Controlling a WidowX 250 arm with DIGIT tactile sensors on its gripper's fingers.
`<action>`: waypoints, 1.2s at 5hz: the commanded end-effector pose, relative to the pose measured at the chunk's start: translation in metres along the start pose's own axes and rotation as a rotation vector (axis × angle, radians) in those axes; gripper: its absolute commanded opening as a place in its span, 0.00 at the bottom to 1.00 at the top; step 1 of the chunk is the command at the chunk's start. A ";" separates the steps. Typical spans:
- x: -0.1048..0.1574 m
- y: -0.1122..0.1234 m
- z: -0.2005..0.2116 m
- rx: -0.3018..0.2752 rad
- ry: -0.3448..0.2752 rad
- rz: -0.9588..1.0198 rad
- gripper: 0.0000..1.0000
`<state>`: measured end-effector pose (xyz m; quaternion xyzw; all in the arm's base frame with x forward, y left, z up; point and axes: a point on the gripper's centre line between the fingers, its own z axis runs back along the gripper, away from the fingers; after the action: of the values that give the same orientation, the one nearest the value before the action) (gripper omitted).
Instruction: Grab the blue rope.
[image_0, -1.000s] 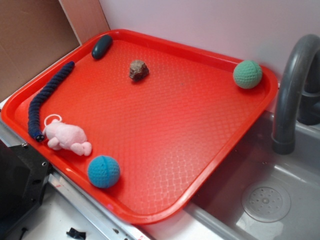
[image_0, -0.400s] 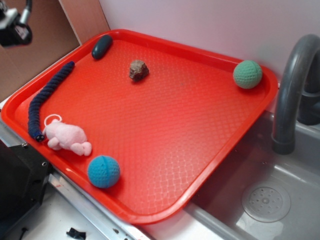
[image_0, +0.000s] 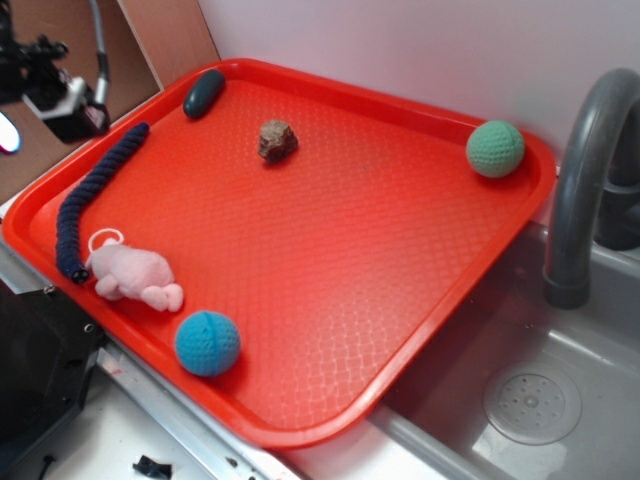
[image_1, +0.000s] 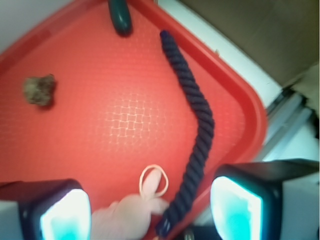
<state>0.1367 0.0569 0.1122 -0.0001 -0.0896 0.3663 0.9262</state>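
A pale pink wall backs a light counter (image_0: 120, 440) that holds a grey sink basin (image_0: 530, 400) at the right, with a dark grey curved faucet (image_0: 585, 170) rising beside it. A brown board leans at the far left.

A large red plastic tray (image_0: 330, 250) with a textured floor fills most of the counter, and its right corner hangs over the sink.

The long, thick, dark navy twisted rope (image_0: 88, 195) lies along the tray's left rim, gently bent, one end near the far left corner and the other touching the pink plush toy (image_0: 133, 275). In the wrist view the rope (image_1: 192, 125) runs from the far middle down toward the near edge, its lower end between the two fingers and close to the right one.

The gripper (image_0: 50, 85) hovers over the far left outside the tray rim, above the rope. In the wrist view the gripper (image_1: 150, 215) has its fingers spread wide, holding nothing.

The plush toy, with a pale loop on top, lies near the left front rim. A blue crocheted ball (image_0: 207, 343) sits just to its right, at the near rim. A green crocheted ball (image_0: 495, 148) rests in the far right corner. A dark teal oval pebble (image_0: 203, 93) lies in the far left corner. A small brown lumpy rock (image_0: 277, 140) sits to its right, apart from everything else.
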 end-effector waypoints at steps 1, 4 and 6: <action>0.024 0.026 -0.050 -0.008 -0.006 0.061 1.00; 0.021 0.043 -0.094 0.003 0.074 0.031 1.00; 0.021 0.052 -0.101 -0.003 0.081 0.037 1.00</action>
<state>0.1391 0.1148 0.0149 -0.0167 -0.0549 0.3791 0.9236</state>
